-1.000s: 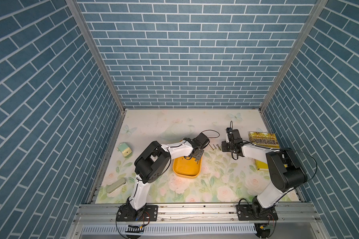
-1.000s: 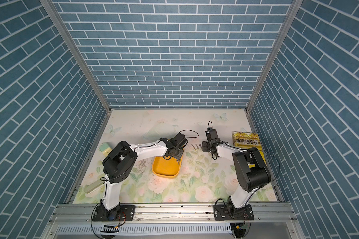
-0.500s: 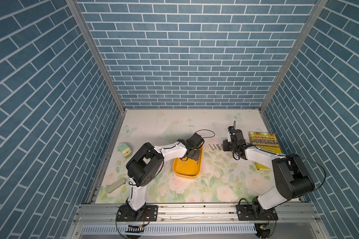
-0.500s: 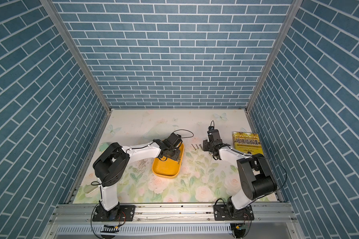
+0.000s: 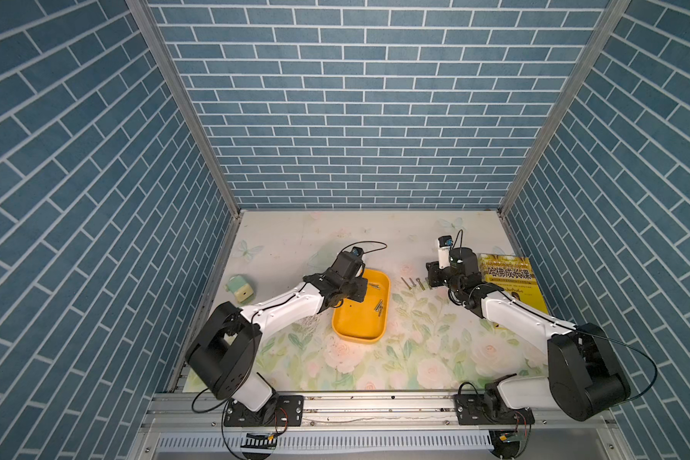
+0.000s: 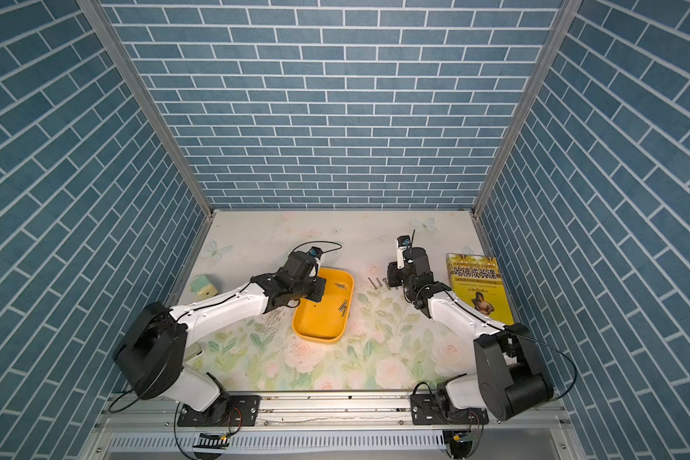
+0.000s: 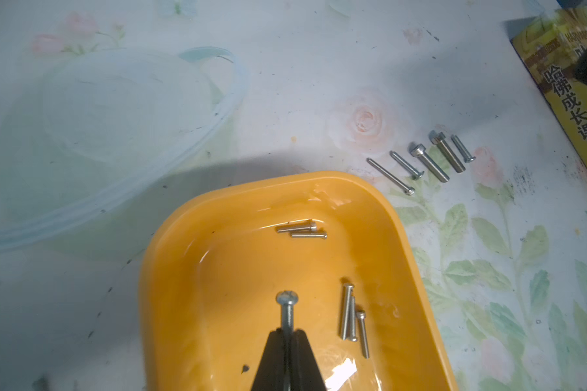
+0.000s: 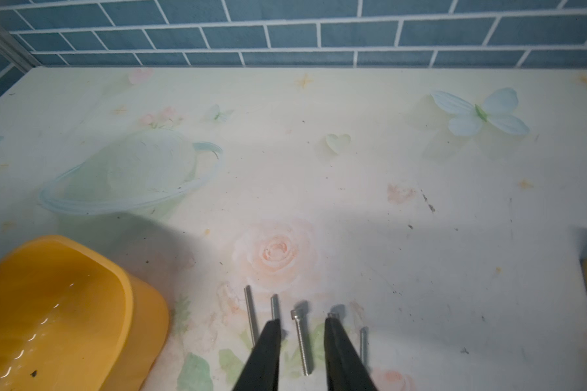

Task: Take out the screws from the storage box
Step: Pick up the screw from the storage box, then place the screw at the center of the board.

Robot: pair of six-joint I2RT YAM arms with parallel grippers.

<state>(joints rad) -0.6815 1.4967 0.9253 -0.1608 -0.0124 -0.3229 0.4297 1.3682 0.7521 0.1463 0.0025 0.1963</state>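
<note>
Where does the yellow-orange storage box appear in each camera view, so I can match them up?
Top view: storage box at the middle of the floral mat.
Top view: same place.
Left wrist: close up, under the left pincer shut on a screw.
Right wrist: partly cropped, beside the row of screws.
Shared landmark: that row, on the mat next to the box in all four.
</note>
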